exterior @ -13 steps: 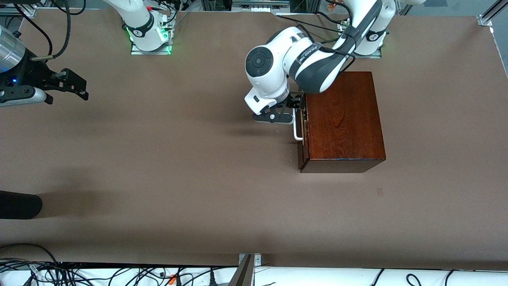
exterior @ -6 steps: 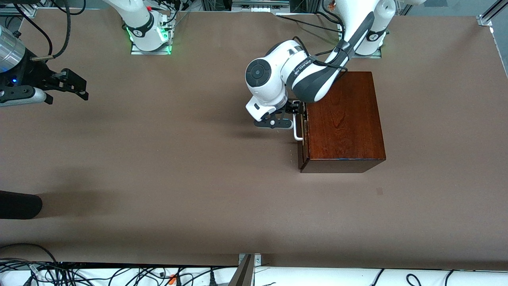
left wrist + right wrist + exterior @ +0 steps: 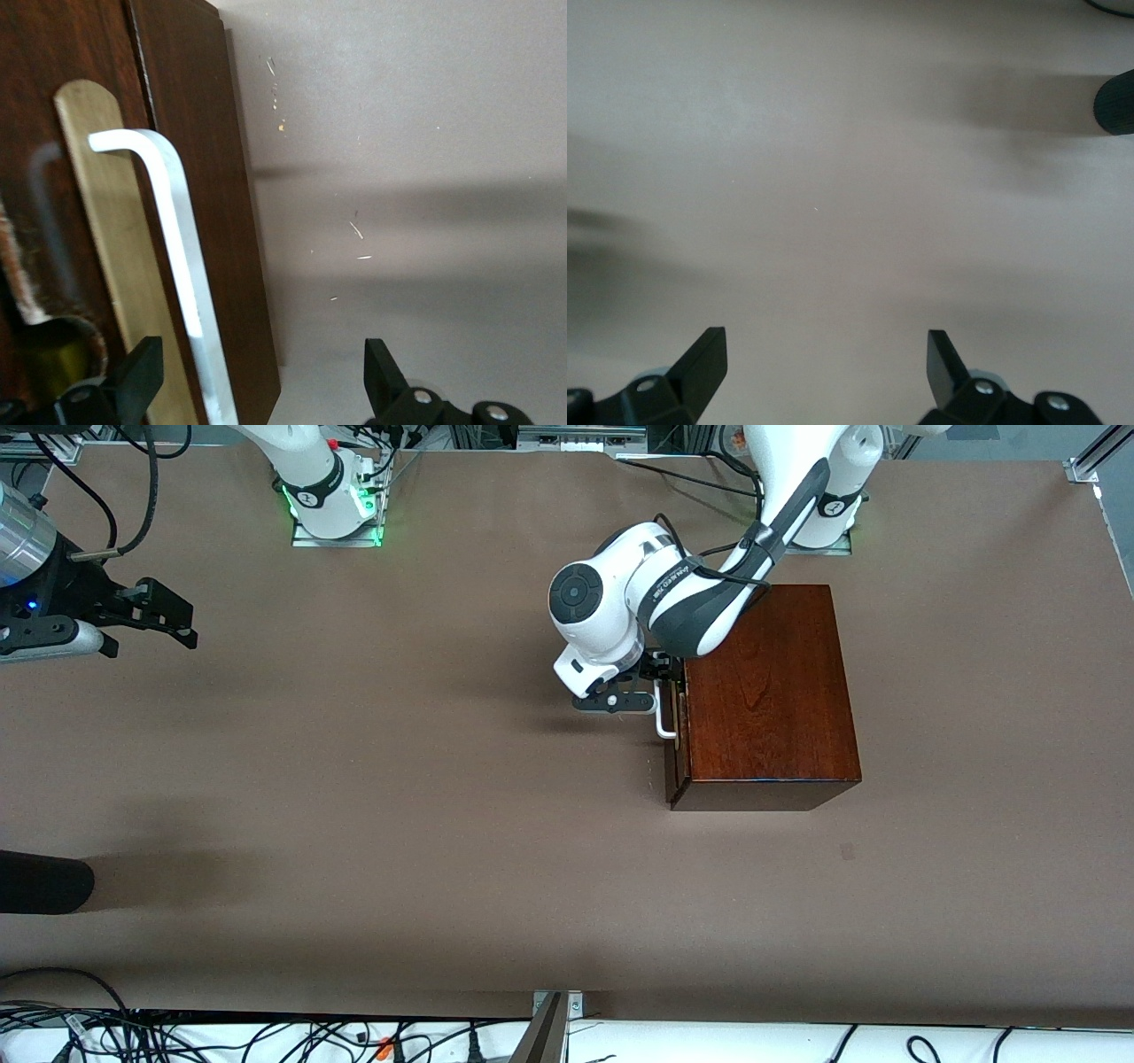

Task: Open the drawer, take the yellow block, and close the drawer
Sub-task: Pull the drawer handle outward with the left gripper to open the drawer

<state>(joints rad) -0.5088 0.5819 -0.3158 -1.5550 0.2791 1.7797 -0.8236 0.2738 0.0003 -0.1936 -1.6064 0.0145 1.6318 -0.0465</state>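
Observation:
The drawer point(image 3: 677, 731) of the dark reddish-brown wooden box point(image 3: 766, 691) looks shut, its front facing the right arm's end of the table. My left gripper point(image 3: 660, 680) sits at the drawer's white bar handle point(image 3: 664, 722) and is open. In the left wrist view the handle point(image 3: 177, 257) runs between the spread fingertips point(image 3: 133, 381), close to one of them, with my left gripper point(image 3: 257, 385) not clamped on it. My right gripper point(image 3: 151, 615) hangs open over bare table at the right arm's end, and my right gripper point(image 3: 824, 367) holds nothing. The yellow block is hidden.
A black rounded object point(image 3: 44, 881) pokes in at the right arm's end of the table, nearer the front camera; it also shows as the black object point(image 3: 1116, 102) in the right wrist view. Cables point(image 3: 266, 1036) lie along the table's front edge.
The left arm has dropped and swung in, bringing its gripper closer onto the drawer handle. The right arm has not moved.

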